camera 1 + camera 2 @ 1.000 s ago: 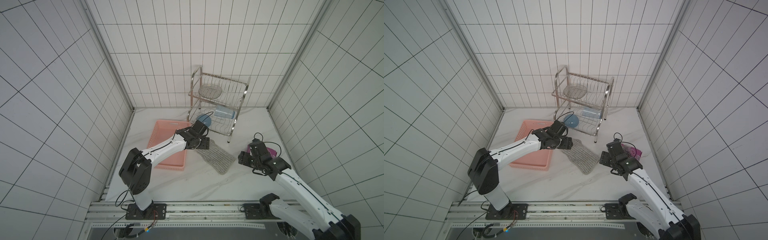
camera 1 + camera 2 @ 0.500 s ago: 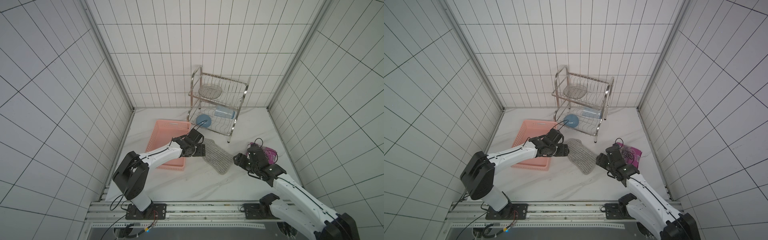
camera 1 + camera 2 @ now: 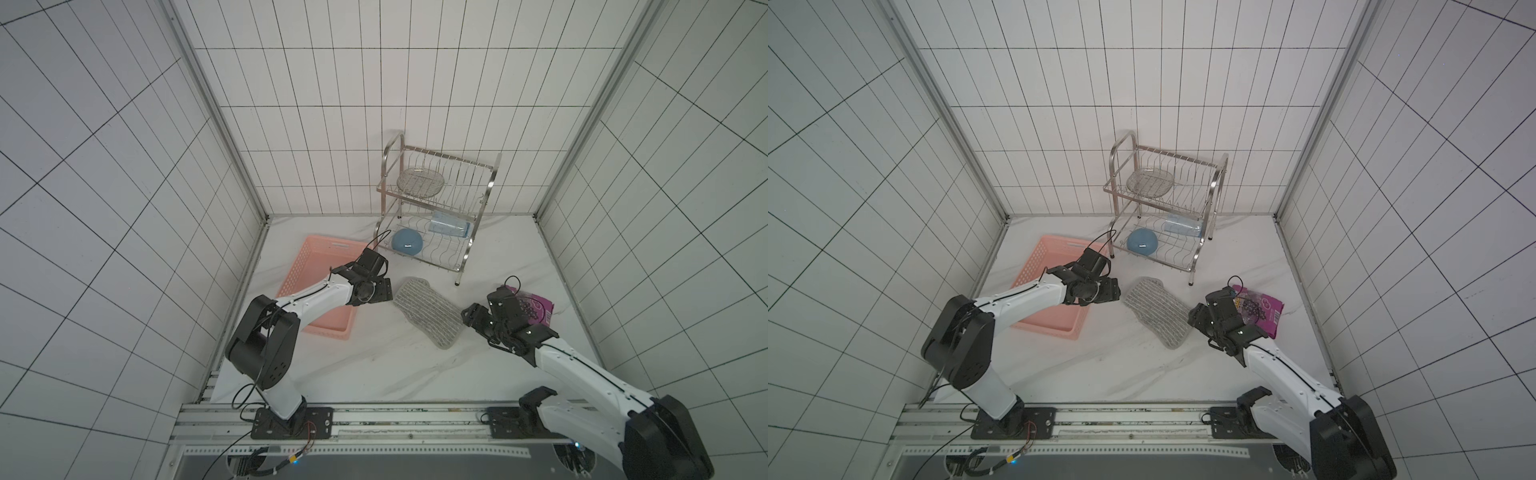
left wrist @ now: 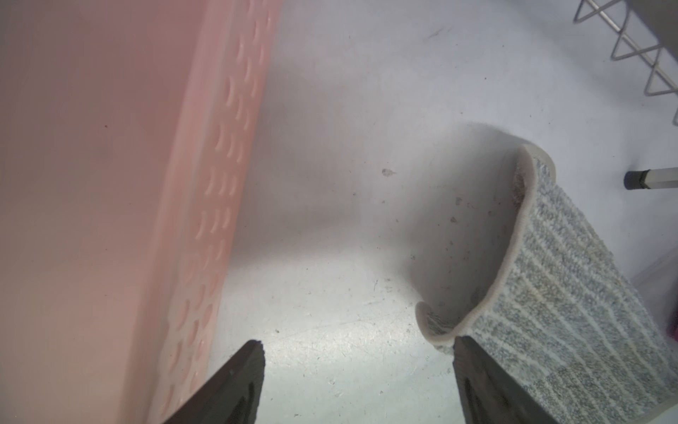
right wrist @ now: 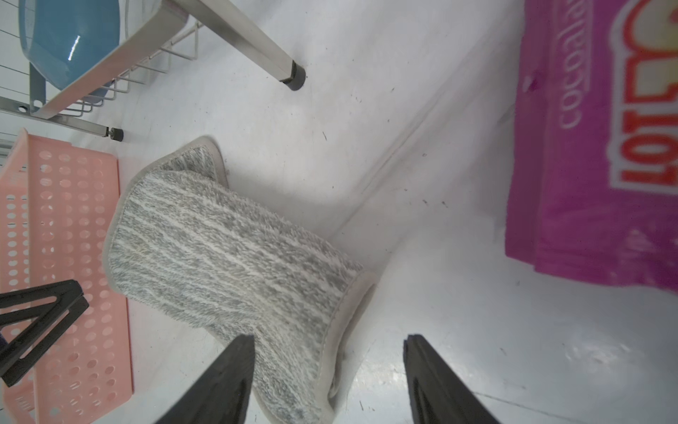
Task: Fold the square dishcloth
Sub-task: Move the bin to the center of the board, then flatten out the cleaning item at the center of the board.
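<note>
The square dishcloth [image 3: 428,311] [image 3: 1156,311], grey with pale stripes, lies doubled over as a long strip on the white table in both top views. My left gripper [image 3: 384,289] [image 4: 356,345] hangs open just beside the cloth's far end, next to the basket. Only bare table lies between its jaws, and one fingertip [image 4: 463,347] sits at the cloth's curled hem [image 4: 521,235]. At the cloth's near end, my right gripper [image 3: 469,316] [image 5: 328,337] is open, with the cloth's hemmed edge [image 5: 341,315] lying between its jaws.
A pink basket [image 3: 318,266] [image 5: 66,220] stands left of the cloth under my left arm. A metal dish rack [image 3: 436,195] with a blue bowl [image 3: 407,243] stands behind. A purple snack packet [image 3: 538,309] [image 5: 594,147] lies behind my right gripper.
My left gripper has drawn back off the cloth's far end toward the basket. My right gripper has moved in from the purple packet to the cloth's near end.
</note>
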`<control>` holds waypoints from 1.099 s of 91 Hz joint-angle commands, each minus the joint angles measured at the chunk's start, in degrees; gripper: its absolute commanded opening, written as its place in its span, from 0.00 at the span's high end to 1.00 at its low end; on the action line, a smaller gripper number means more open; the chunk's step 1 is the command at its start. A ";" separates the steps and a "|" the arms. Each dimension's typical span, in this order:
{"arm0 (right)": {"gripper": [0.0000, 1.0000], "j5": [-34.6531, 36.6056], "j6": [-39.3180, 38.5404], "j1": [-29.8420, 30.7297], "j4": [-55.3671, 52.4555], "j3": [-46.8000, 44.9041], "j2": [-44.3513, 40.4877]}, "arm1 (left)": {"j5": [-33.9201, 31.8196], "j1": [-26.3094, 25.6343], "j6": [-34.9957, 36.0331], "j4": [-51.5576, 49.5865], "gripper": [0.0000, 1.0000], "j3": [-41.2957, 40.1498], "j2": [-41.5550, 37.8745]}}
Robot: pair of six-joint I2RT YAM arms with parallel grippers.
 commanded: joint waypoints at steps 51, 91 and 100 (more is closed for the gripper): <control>0.45 -4.44 4.64 1.75 11.95 -2.21 8.78 | 16.04 -1.05 -0.42 11.75 0.04 0.16 5.62; 0.64 -3.89 3.34 3.26 11.21 -1.54 5.30 | 21.41 -1.80 3.48 13.32 0.45 3.62 10.35; 0.80 -3.02 0.71 3.22 7.56 0.82 4.15 | 22.23 -1.92 3.82 12.08 0.67 4.02 9.45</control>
